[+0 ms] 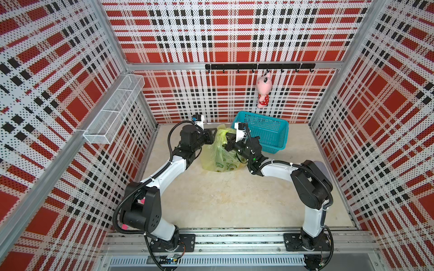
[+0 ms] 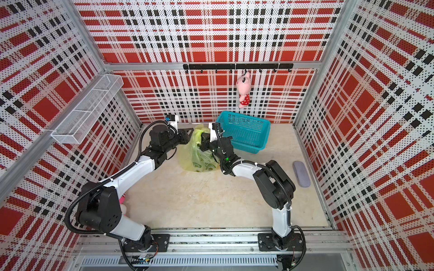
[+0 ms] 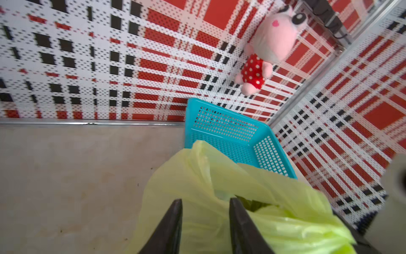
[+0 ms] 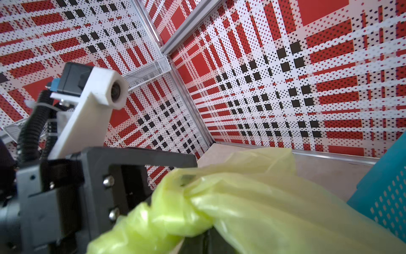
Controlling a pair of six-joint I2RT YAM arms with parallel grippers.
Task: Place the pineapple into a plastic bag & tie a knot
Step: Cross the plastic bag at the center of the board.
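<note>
Top view, plastic bag [image 1: 212, 151], beige tabletop [image 1: 223, 199], plaid walls [image 1: 234, 35]

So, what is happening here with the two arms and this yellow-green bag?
Both arms meet at the top of the plastic bag, which stands next to the teal basket. The right gripper is shut on a twisted handle strip of the bag. The left gripper has its jaws apart, right at the bag's mouth. The handles are bunched into what looks like the knot, probably not yet tight. Something dark green shows inside the bag.
</note>
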